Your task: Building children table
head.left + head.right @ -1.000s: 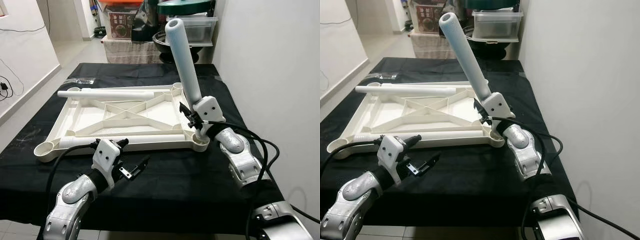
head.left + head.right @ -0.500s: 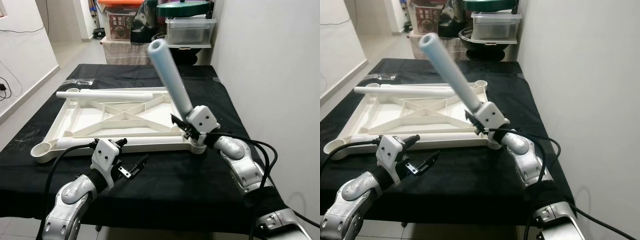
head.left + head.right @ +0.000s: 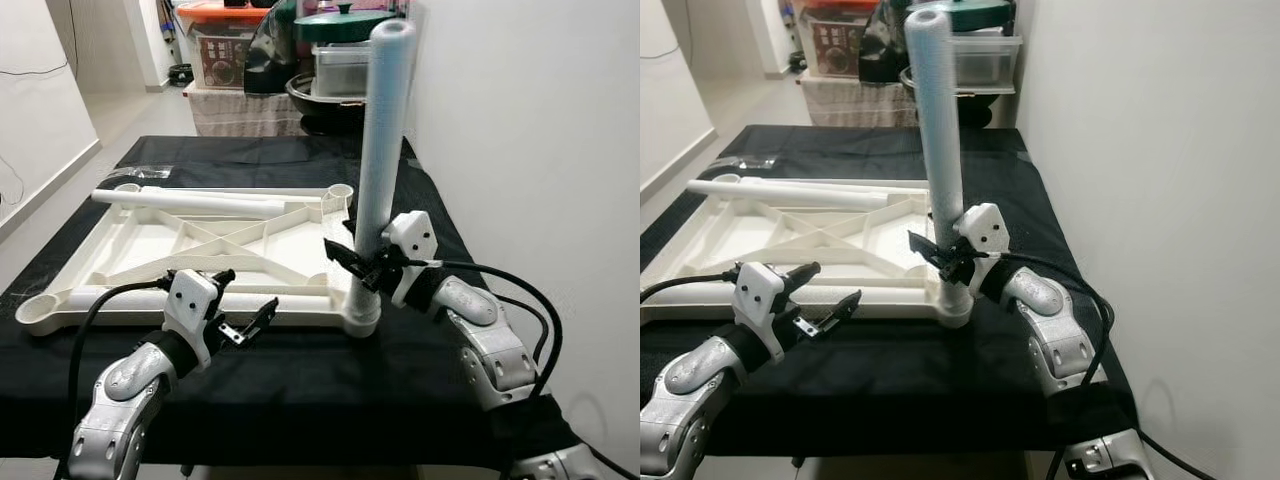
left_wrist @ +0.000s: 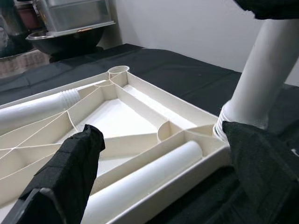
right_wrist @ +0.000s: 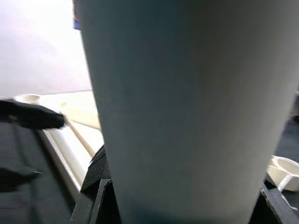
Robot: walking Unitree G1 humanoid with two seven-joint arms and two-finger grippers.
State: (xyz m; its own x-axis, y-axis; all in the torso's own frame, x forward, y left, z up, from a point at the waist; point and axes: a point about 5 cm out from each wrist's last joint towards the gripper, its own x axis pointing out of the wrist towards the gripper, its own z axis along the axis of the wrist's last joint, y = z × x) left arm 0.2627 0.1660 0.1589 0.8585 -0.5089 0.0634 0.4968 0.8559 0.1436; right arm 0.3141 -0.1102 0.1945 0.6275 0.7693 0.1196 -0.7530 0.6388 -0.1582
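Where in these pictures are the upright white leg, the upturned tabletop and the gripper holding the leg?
upright leg [image 3: 381, 140], left eye view, middle of its shaft.
tabletop [image 3: 150, 240], left eye view, bare inner panel.
right gripper [image 3: 358, 262], left eye view, between its fingertips at the leg.

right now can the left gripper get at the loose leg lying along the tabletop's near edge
Probably yes: the left gripper is open just in front of that loose leg, with only the tabletop rim between.

Bright, even indoor light; right wrist view perhaps defocused

The upright leg is partly hidden by the right gripper.
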